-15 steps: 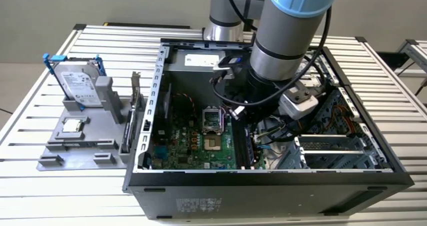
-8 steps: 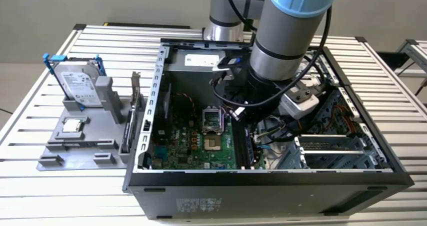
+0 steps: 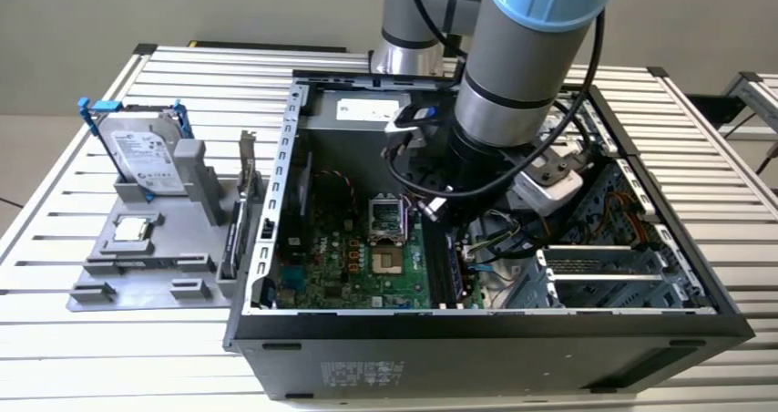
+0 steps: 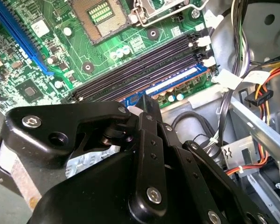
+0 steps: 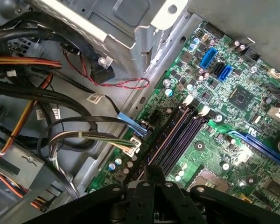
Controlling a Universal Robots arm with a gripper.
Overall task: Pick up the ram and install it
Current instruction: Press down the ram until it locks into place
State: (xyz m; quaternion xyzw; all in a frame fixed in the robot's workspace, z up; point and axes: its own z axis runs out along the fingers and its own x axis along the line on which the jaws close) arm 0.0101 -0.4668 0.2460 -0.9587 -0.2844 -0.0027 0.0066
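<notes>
Hovering over the motherboard's memory slots [image 4: 144,77], the gripper [image 4: 141,108] has its jaws seemingly closed on nothing, while the ram [image 3: 232,241] apparently stands edgewise in one of those slots.

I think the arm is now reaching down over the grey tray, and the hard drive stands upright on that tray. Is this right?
Not quite. In the exterior view the arm reaches down into the open computer case, over the motherboard, not over the grey tray. The hard drive does stand upright on that tray.
</notes>
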